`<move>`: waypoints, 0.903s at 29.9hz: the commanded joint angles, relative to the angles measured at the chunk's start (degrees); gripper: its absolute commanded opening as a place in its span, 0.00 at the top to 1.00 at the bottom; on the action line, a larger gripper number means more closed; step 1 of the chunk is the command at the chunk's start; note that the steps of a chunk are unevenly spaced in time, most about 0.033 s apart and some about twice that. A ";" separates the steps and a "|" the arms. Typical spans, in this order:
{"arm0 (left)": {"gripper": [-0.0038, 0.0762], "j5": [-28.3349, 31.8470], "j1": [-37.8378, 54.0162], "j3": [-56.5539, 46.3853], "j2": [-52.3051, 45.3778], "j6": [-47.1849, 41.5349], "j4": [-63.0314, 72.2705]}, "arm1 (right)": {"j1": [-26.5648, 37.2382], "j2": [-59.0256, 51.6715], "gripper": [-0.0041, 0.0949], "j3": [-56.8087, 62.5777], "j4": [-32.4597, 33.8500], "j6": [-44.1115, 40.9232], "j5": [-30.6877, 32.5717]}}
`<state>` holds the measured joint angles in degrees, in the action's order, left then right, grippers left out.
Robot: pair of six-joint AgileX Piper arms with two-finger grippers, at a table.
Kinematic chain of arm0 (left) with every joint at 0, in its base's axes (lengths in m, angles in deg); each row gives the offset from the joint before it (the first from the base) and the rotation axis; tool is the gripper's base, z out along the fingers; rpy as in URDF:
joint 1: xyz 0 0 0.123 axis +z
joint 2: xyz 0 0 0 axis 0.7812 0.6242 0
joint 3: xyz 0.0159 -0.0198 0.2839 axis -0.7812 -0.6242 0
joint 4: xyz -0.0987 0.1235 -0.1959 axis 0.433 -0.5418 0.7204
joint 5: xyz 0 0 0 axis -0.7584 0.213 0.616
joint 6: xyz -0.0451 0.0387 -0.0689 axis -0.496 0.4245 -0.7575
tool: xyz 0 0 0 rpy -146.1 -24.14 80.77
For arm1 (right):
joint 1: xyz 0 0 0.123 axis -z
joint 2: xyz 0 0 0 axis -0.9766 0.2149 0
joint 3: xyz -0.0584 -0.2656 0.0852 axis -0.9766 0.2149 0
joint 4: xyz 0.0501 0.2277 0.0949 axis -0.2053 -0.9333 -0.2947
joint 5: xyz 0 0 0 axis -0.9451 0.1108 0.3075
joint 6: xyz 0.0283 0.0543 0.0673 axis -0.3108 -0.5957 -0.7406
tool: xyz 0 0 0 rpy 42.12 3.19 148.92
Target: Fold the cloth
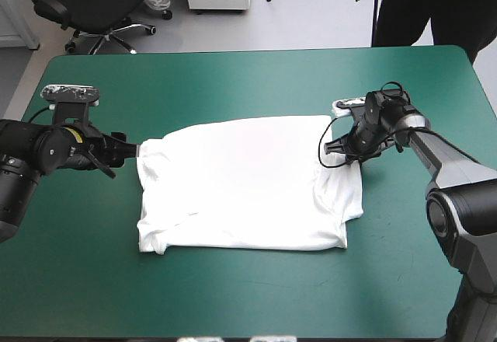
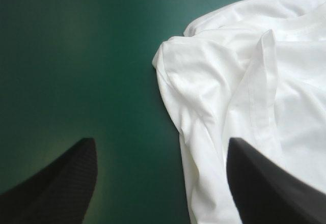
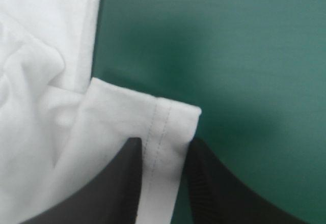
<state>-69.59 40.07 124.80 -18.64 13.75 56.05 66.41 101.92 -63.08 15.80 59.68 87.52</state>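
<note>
The white T-shirt (image 1: 248, 186) lies flat in a rough rectangle at the middle of the table, with wrinkles along its left and right sides. My left gripper (image 1: 132, 151) is raised at the shirt's far-left corner. In the left wrist view it (image 2: 162, 142) is open: one finger is over the rumpled shirt edge (image 2: 244, 81) and the other over bare cover. My right gripper (image 1: 345, 151) is at the shirt's far-right corner. In the right wrist view it (image 3: 164, 142) is closing on a hemmed flap of the T-shirt (image 3: 168, 117).
The teal-green cover (image 1: 233, 78) shows as a broad margin all around the shirt, widest toward the left edge and the right edge.
</note>
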 commanded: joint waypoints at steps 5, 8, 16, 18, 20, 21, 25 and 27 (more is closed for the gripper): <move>0.30 2.26 -0.11 1.88 -1.21 -0.69 -0.05 | -0.46 -0.03 0.98 -0.66 -5.05 3.20 0.00; 0.30 2.26 -0.11 1.88 -1.21 -0.69 -0.05 | -0.46 -0.03 0.98 -1.09 -4.19 3.21 0.89; 0.30 2.26 -0.11 1.88 -1.21 -0.69 -0.05 | -0.46 -1.77 0.98 -9.63 -1.51 3.11 7.13; 0.30 2.26 -0.11 1.88 -1.21 -0.69 -0.05 | -0.46 -2.42 0.98 -11.94 -2.31 3.11 8.37; 0.30 2.26 -0.11 1.88 -1.21 -0.69 -0.05 | -0.46 -2.72 0.98 -14.55 -5.08 3.46 10.37; 0.30 2.26 -0.11 1.88 -1.21 -0.69 -0.05 | -0.46 -2.75 0.98 -15.45 -6.66 4.11 11.13; 0.30 2.48 -0.11 1.88 -1.21 -0.58 -0.05 | -2.39 -2.75 0.98 -18.78 -11.04 6.12 13.67; 0.30 2.69 -0.11 1.88 -1.21 -0.58 -0.05 | -4.34 -2.75 0.98 -19.55 -12.33 7.09 13.56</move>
<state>-69.58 40.07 124.91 -18.64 13.75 56.27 64.29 102.86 -79.72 6.70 64.84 100.89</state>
